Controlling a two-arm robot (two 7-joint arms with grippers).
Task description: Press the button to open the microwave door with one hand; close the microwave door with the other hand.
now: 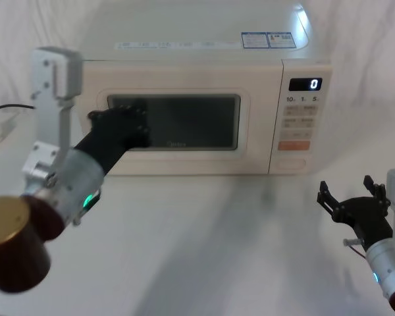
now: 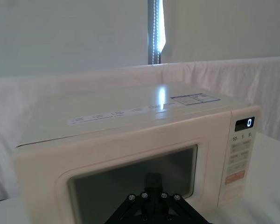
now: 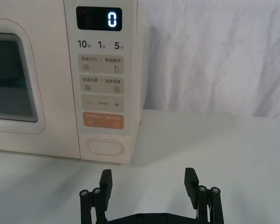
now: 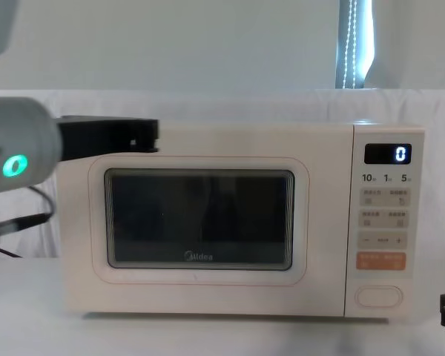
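The microwave point(image 1: 197, 108) is seen standing toward the back of a white-covered table point(image 1: 217, 250), its front facing the robot and its long axis running left to right. A broad stretch of bare tabletop lies in front of it, and open table is seen to its right, up to a white cloth backdrop point(image 3: 214, 56).

The microwave door point(image 4: 199, 221) is observed shut, flush with the front, its dark window wider than tall. The control panel is placed to the right of the door, with the display reading 0 point(image 3: 111, 19) at the top, an orange rectangular button point(image 3: 103, 122) lower down, and the button point(image 3: 104, 147) at the very bottom, its long axis horizontal.

The left gripper point(image 1: 118, 126) is held up at the left part of the door, over the left end of the window; whether contact is made, and whether its fingers are spread or pressed together, cannot be told.

The right gripper point(image 3: 149, 183) is held low over the table, in front of and to the right of the button and apart from it. Its fingers point(image 3: 106, 181) are spread wide, with nothing between them.
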